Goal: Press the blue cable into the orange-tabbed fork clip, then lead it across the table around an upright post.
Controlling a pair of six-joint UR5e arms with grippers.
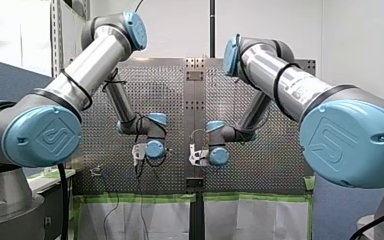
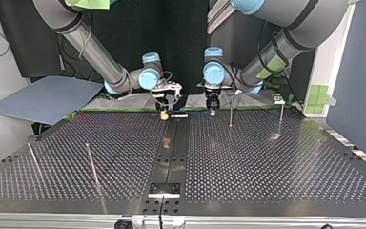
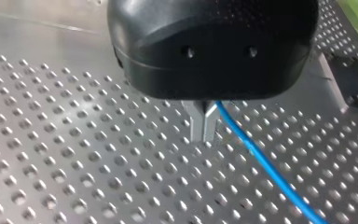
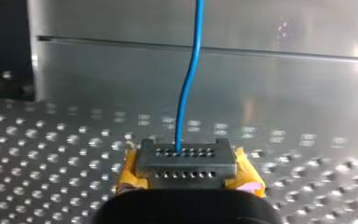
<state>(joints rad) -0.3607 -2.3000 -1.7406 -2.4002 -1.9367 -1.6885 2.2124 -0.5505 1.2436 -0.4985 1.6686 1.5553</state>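
Observation:
In the left wrist view my left gripper [image 3: 203,133], black with metal fingers, is shut on the blue cable [image 3: 261,161]. From the fingertips the cable trails away over the perforated table [image 3: 74,154]. In the right wrist view my right gripper [image 4: 186,161], with yellow pads [image 4: 247,175], holds a dark block with rows of holes, and the blue cable [image 4: 186,88] runs straight ahead from the block. In the top view both grippers hang low over the table's far edge. My right gripper [image 2: 164,110] is left of the centre strip and my left gripper [image 2: 213,109] right of it. No orange-tabbed clip shows clearly.
Thin upright posts stand on the table: two near my left gripper [image 2: 231,112] [image 2: 281,117] and two leaning ones at the top view's near left [image 2: 91,163] [image 2: 34,160]. A small black block [image 2: 180,115] lies beside my right gripper. A black plate [image 2: 164,188] sits at the near edge.

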